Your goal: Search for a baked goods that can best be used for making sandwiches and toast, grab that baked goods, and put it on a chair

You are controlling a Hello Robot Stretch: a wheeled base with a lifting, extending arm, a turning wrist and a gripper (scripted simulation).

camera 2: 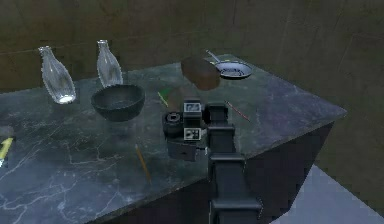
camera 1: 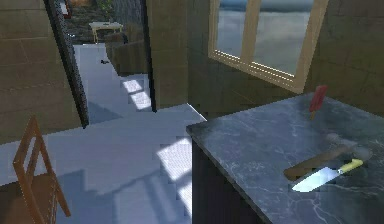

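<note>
two glass bottles (camera 2: 58,75) stand upright on the dark marble counter (camera 2: 70,175) toward the arm side view's left; just in front of them and a little to the right sits a dark bowl (camera 2: 118,101); farther out on the same counter lies a brown loaf (camera 2: 203,70), the baked thing of the task, with a pale round plate (camera 2: 238,70) just beside it on its right; whether loaf and plate touch cannot be told. the arm (camera 2: 228,175) rises from the bottom edge and ends at two white marked squares (camera 2: 192,107); left of them the gripper (camera 2: 176,129) sits over the counter, between the bowl and the loaf and on the near side of the loaf; the counter lies behind it, so its state and whether it holds anything cannot be told. a thin green stick (camera 2: 162,98) lies between bowl and gripper. in the forward view a knife (camera 1: 325,178) with a pale blade and yellow-green handle rests on a brown board (camera 1: 312,162) on the counter at the right; a small red thing (camera 1: 318,98) stands near the window (camera 1: 265,35); a wooden chair (camera 1: 35,178) stands at the lower left on the pale floor (camera 1: 120,160), well apart from the counter; an open doorway (camera 1: 105,55) lies beyond.
</note>
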